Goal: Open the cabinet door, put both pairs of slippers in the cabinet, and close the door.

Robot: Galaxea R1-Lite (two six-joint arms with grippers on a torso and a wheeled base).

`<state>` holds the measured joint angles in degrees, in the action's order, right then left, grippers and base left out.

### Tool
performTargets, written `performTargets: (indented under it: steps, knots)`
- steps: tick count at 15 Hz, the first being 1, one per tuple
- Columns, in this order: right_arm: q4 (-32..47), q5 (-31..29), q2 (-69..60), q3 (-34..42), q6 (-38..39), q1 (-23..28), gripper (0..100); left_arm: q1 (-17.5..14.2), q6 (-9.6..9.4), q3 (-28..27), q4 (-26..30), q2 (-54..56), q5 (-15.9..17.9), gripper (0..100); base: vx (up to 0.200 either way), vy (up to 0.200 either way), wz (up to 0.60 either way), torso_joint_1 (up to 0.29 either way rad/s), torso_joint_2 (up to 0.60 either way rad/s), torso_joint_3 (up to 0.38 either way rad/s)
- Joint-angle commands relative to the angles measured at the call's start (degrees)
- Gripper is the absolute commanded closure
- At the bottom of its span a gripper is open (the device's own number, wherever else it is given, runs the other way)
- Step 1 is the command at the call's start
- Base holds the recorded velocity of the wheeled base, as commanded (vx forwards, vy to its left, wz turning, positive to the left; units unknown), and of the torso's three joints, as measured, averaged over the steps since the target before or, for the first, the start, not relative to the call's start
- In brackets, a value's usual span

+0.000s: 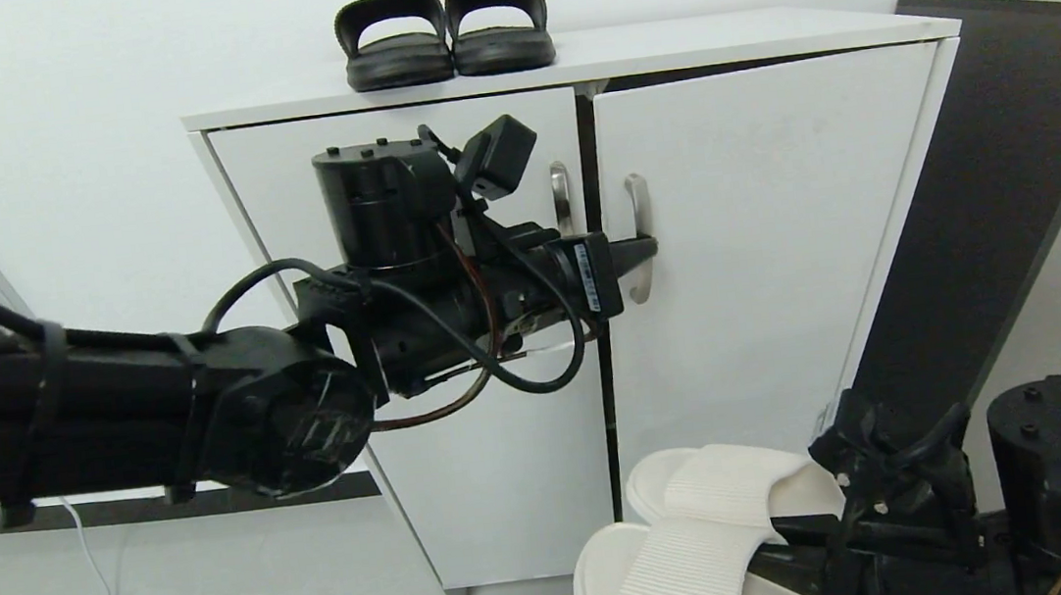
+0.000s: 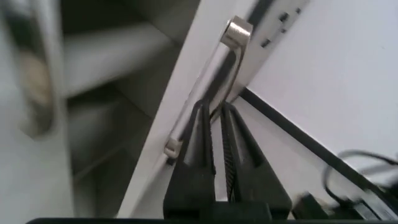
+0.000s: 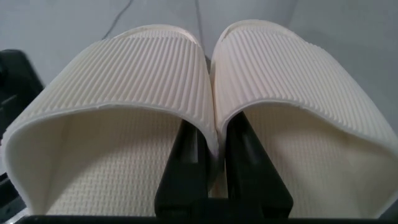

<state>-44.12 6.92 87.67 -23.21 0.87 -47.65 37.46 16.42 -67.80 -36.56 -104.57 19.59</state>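
A: Cabinet [image 1: 473,501], white, two doors. Right door [image 1: 781,242] ajar, dark gap along its top. Contents?
B: Shelves [image 2: 112,53] show through the gap, blurred; nothing readable on them. Left gripper [image 1: 644,251] [image 2: 214,107]: jaws pinching that door's handle [image 1: 639,202] [image 2: 225,53].
A: Slippers?
B: Black slippers [image 1: 443,31] on the cabinet top. White slippers [image 1: 693,527] [image 3: 149,74] low in front; right gripper [image 3: 212,143] jaws pinch the straps' touching edges, tips hidden beneath.
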Motion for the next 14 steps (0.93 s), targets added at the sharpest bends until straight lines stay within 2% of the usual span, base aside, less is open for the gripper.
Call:
performTargets:
  steps: [1,4,6,9,12,14]
  knots:
    - [0.0,0.99,-1.89,1.15,-0.07,-0.07,100,1.83,-0.07,4.7,-0.53,6.13,0.01,100,0.0,0.0,0.0,0.0,0.0,0.0]
    - [0.08,1.34,-1.89,1.68,-0.6,-0.34,100,2.35,-0.07,9.01,-0.53,11.14,0.01,100,0.0,0.0,0.0,0.0,0.0,0.0]
    - [0.0,2.04,-1.98,2.29,-0.87,-1.21,100,1.03,0.1,10.24,-0.53,12.11,0.1,100,0.0,0.0,0.0,0.0,0.0,0.0]
    - [0.08,2.22,-1.98,3.17,-0.95,-2.09,100,-2.31,0.28,9.44,-1.15,8.68,0.71,100,0.0,0.0,0.0,0.0,0.0,0.0]
    - [0.08,2.39,-2.07,3.52,-0.78,-3.32,100,-2.57,0.37,5.84,-6.68,2.0,1.86,100,0.0,0.0,0.0,0.0,0.0,0.0]
    - [0.26,2.3,-2.16,4.4,-0.87,-4.29,100,-2.57,0.37,2.85,-8.26,-2.57,1.77,100,0.0,0.0,0.0,0.0,0.0,0.0]
